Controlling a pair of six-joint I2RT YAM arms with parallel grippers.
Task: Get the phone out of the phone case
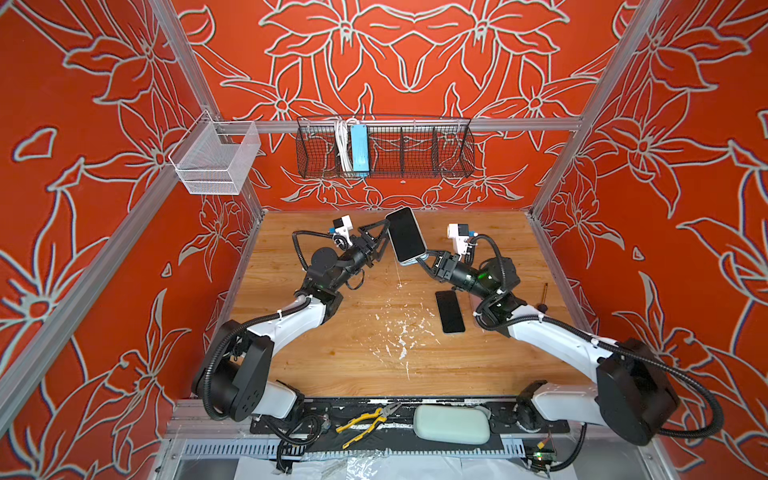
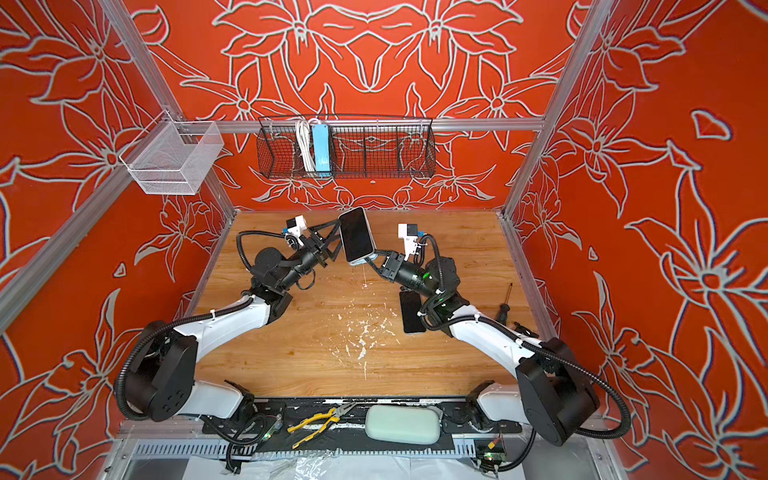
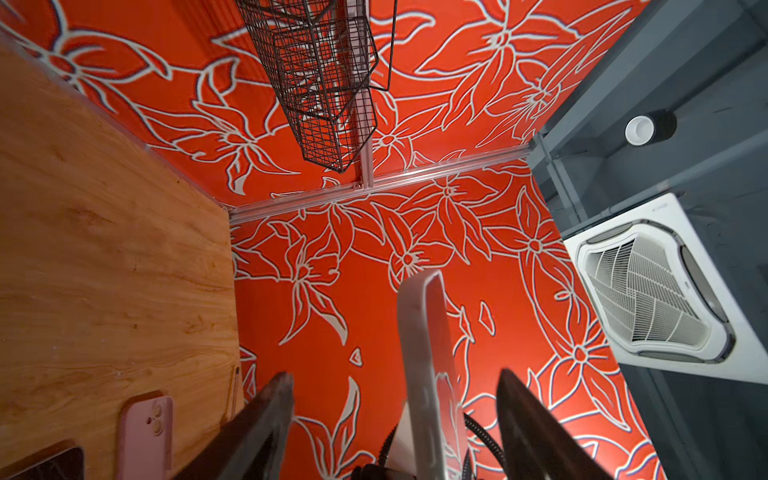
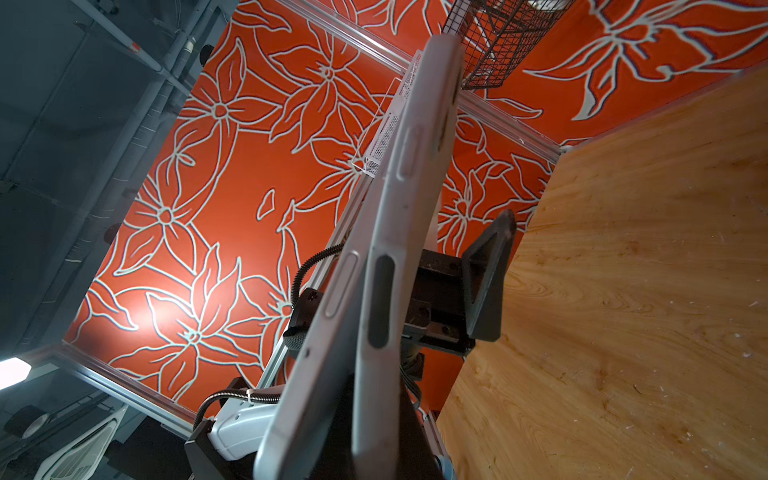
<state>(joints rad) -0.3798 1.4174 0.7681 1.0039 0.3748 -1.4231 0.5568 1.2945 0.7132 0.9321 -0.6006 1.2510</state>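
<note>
Two arms: both reach in over the wooden table (image 1: 316, 357) and meet up toward its 12 o'clock end.
Phone: the phone (image 1: 405, 235) is up in the air, dark screen facing both top views, its long axis running roughly 12 to 6.
Case: the pale phone case (image 4: 380, 332) wraps it, but at the gripped end the right wrist view shows the phone's edge and the case's wall parting (a clear gap there!).
Right: the right gripper (image 1: 423, 257) is pinched tight on the case's lower end, at the phone's 5 o'clock.
Left: the left gripper (image 1: 384, 241) is spread wide at the phone's 9 o'clock edge, with air either side and nothing held.
Spare: a second phone (image 1: 449, 311) lies flat at the table's 4 o'clock.
Tool: a screwdriver (image 1: 544, 297) lies by the 3 o'clock edge.
</note>
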